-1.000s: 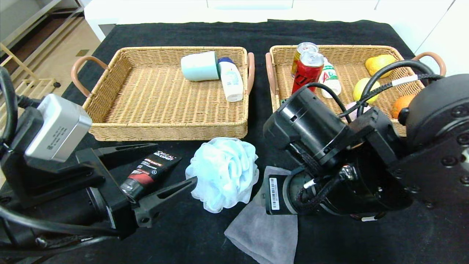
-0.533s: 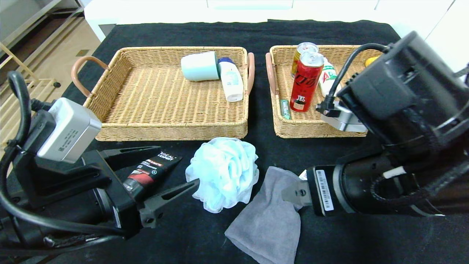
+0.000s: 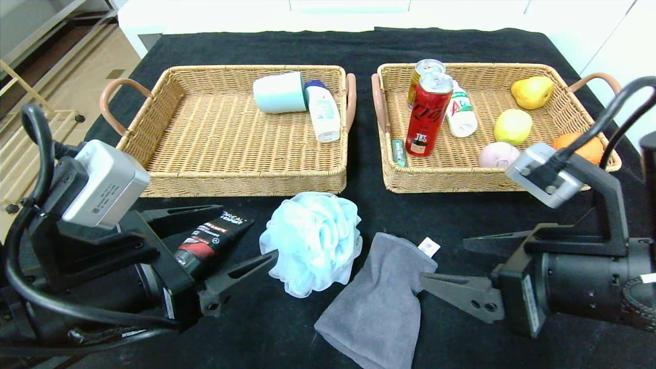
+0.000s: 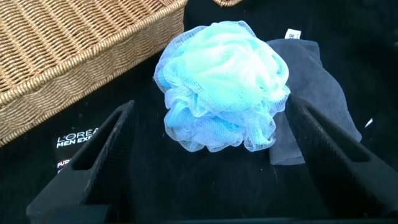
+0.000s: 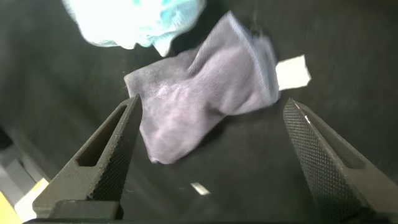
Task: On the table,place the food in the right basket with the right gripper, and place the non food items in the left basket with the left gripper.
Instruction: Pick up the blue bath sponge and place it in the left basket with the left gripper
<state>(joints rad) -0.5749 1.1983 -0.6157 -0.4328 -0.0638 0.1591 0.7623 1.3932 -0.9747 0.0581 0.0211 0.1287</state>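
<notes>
Loofah, the fluffy light blue one, sits on the black tabletop right at the tips of the left gripper, around 1 o'clock from it. In the left wrist view it fills the space just ahead of the two spread fingers, not clearly touching either. A black tube lies between those fingers too, over at 9 o'clock from the loofah; it reads "L'OREAL MEN EXPERT" in white. The left gripper is spread wide and holds nothing.

The grey cloth with a small white tag lies at 5 o'clock from the loofah. The right gripper is low at the cloth's 3 o'clock, spread wide and holding nothing, one fingertip right at the cloth's edge.

The left basket has a pale mint cup and a white bottle lying in it. The right basket has a red can standing upright, a second can behind it, a white bottle with red and green lettering, and fruit toward 3 o'clock.
</notes>
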